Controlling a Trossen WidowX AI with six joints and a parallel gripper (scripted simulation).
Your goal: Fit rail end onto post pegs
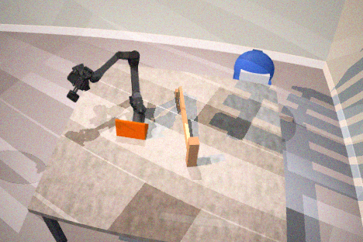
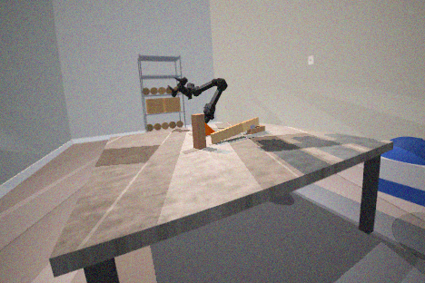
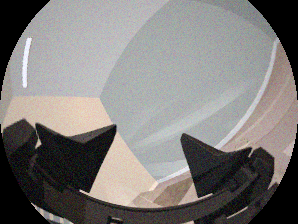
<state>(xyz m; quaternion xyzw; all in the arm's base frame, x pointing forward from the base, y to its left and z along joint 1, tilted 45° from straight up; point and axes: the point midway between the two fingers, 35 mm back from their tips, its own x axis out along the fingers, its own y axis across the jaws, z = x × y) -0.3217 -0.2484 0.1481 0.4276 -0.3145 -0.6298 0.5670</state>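
Plainly, the end effector [image 1: 77, 81] hangs wide open and empty at ten o'clock, well apart from the rail [image 1: 184, 113], which slopes down to the counter [image 1: 116, 186] before the post [image 1: 191, 151], so grip it near that low end.

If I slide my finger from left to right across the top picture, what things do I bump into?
Black open gripper → orange flat block → long wooden bed rail → blue round-topped bin.
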